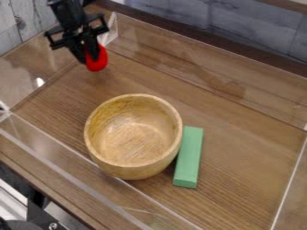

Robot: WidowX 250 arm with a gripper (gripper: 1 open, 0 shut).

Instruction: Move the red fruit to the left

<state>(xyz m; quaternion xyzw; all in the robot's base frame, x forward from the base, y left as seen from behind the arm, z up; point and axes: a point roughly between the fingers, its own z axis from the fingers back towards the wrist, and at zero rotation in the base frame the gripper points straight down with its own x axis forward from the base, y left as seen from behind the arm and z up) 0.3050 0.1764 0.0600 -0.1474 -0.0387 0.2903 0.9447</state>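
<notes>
Pinching the red fruit (96, 61), the black claw (89, 51) is in the upper left of the frame. Its two fingers come together on the fruit, closed as far as the fruit between them allows. The claw reaches in from the top edge, with its dark, jointed sides spreading out above the narrow tips. The fruit is small, rounded and bright red, and it shows just below the fingertips; its upper part is partly hidden by them. Whether its underside touches the wooden counter (246, 99) cannot be told from this view.

Well apart from the claw, a round, light wooden bowl (133, 139) sits in the lower middle of the frame, its open side up. It is much larger than the fruit. Just beside it, to its right, a flat green rectangular block (188, 159) lies lengthwise, its lower end leaning slightly toward the left of the frame. The counter is brown wood with plank lines running at a slant. Dark cables (39, 202) show in the lower left corner, beyond the edge of the counter.
</notes>
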